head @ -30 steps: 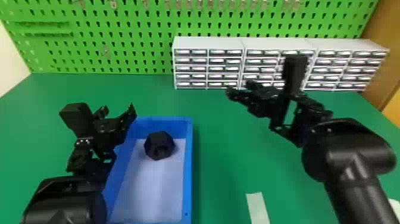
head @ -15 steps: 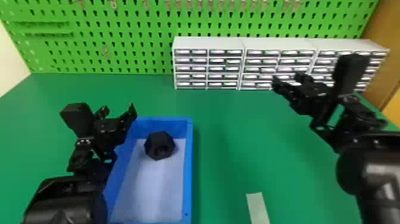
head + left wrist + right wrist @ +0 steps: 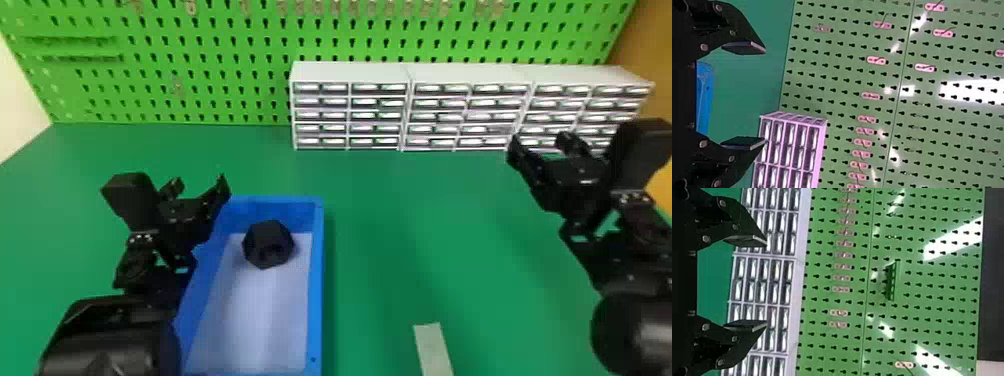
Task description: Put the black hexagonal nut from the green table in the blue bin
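Head view: the green table is looked down on from above, the pegboard faced from farther back.
Left wrist view: turned sideways; the pegboard is faced from closer in, part of the blue bin included.
Right wrist view: also sideways; more of the drawer units is taken in.
Shared: table, pegboard and drawer units are covered by all three.

The left pincer gapes toward green pegboard.

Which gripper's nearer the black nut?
Left. The left gripper is well above the nut, over the blue bin's left edge; the right gripper is well off to the right.
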Robot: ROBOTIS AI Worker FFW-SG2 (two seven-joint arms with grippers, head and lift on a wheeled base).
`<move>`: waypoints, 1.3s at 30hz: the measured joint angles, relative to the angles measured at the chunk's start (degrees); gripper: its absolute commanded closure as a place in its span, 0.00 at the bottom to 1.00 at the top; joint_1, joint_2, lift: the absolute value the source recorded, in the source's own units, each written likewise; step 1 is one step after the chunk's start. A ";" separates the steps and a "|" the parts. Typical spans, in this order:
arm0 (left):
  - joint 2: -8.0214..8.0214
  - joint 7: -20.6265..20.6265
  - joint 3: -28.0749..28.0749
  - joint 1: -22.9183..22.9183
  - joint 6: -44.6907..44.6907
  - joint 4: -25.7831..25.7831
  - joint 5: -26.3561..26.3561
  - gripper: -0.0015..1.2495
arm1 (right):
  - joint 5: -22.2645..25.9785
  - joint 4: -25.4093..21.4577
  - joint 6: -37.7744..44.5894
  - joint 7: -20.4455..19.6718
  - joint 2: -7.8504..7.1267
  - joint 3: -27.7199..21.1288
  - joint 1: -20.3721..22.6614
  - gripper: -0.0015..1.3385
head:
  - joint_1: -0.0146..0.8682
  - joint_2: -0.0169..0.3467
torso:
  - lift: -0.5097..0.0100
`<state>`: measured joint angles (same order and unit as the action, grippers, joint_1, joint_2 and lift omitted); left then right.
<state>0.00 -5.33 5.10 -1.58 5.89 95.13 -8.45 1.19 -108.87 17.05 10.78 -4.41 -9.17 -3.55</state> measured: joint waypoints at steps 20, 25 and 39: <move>0.00 0.03 -0.21 -0.01 0.00 -0.12 0.05 0.35 | -2.43 -0.63 -7.51 -2.62 1.19 -0.73 8.54 0.40 | 0.79 0.19 | 0.79; 0.00 -0.01 -0.22 -0.01 0.00 -0.12 -0.11 0.35 | -2.43 -1.03 -8.39 -2.62 1.17 -0.65 10.60 0.40 | 0.79 0.19 | 0.79; 0.00 -0.03 -0.18 0.16 -0.10 -0.12 -0.70 0.35 | -3.24 -2.32 -11.44 -2.70 2.60 -0.11 14.73 0.40 | 0.79 0.19 | 0.79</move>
<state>0.00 -5.36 4.92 -1.43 5.79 95.01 -9.15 -2.06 -111.19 5.61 8.08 -1.81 -9.27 11.17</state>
